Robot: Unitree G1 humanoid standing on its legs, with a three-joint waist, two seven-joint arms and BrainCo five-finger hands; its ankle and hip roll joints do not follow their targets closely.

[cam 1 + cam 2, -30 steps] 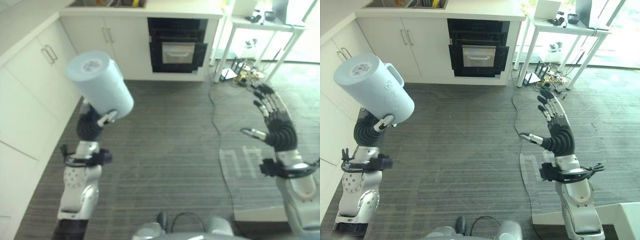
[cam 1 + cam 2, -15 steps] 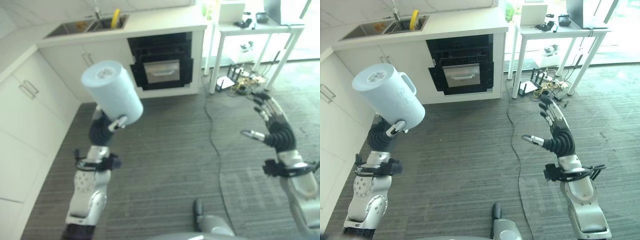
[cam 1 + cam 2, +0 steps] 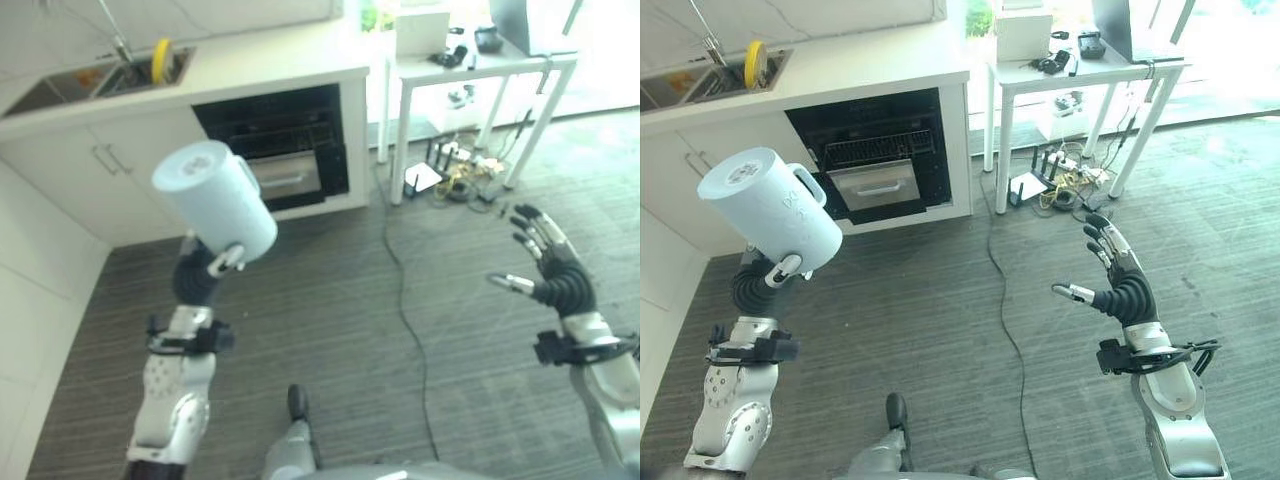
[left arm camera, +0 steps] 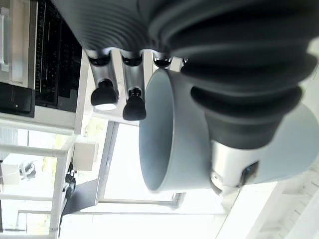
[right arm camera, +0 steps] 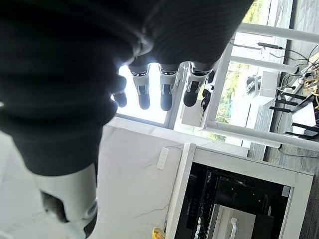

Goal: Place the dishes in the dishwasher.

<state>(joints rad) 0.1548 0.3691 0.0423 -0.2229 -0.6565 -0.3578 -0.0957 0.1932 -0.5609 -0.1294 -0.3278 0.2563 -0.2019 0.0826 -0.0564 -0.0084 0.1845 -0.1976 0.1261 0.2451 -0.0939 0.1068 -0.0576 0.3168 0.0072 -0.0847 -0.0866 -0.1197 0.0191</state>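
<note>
A big light-blue mug point(image 3: 213, 200) with a side handle is held up bottom-up above the floor, tilted. My left hand point(image 3: 200, 275) is shut on it from below; in the left wrist view its fingers point(image 4: 132, 94) lie by the mug's rim point(image 4: 164, 134) and the thumb presses the wall. The dishwasher point(image 3: 875, 160) stands open under the counter, beyond the mug, its dark inside and rack showing. My right hand point(image 3: 1125, 285) hangs open over the floor to the right, holding nothing, its fingers point(image 5: 167, 89) straight.
White cabinets point(image 3: 40, 250) run along the left. A sink point(image 3: 700, 85) with a yellow thing point(image 3: 755, 62) is set in the counter. A white table point(image 3: 1080, 70) stands right of the dishwasher, with cables and boxes point(image 3: 1050, 185) beneath. Grey floor point(image 3: 940, 300) lies between.
The whole picture has shifted, so the camera has moved; the dishwasher and table now show further left. The mug stays in my left hand and the right hand stays open.
</note>
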